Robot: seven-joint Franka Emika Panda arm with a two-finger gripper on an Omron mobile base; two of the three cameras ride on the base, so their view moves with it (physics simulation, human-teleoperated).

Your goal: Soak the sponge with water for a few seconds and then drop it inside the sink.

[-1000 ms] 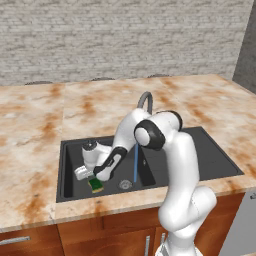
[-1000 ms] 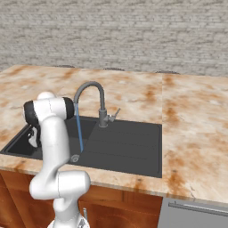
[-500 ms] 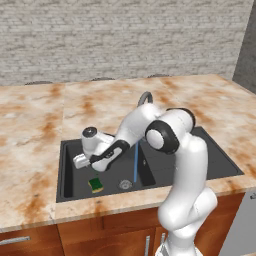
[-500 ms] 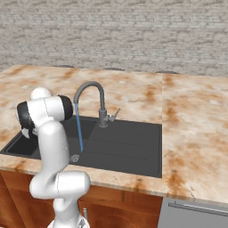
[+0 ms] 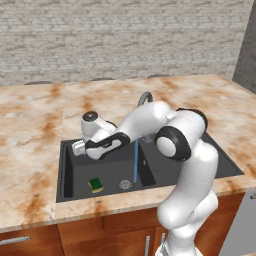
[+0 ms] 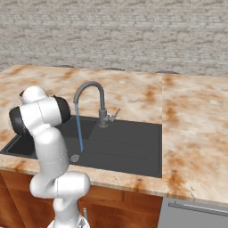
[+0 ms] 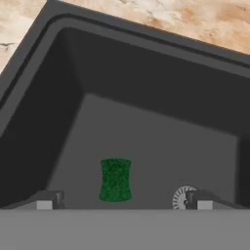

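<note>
The green sponge (image 5: 96, 185) lies flat on the floor of the dark sink basin (image 5: 70, 170), left of the round drain (image 5: 125, 184). In the hand view the sponge (image 7: 115, 179) sits below and between my fingertips (image 7: 46, 201), with the drain (image 7: 181, 197) to its right. My gripper (image 5: 77, 148) hangs open above the basin's left part, well over the sponge and apart from it, and in the hand view the gripper (image 7: 123, 204) holds nothing. A thin blue stream of water (image 5: 135, 160) falls from the curved faucet (image 5: 145, 97) toward the drain, right of the sponge.
The sink (image 6: 129, 144) has a flat drainboard on its right, and the faucet (image 6: 91, 87) with its stream of water (image 6: 79, 129) stands at the back. Marbled countertop (image 5: 35, 130) surrounds the sink, with a brick wall behind. My arm spans the basin's middle.
My gripper has risen from just above the sponge to over the basin's left part. The sponge stays on the basin floor. Water keeps running.
</note>
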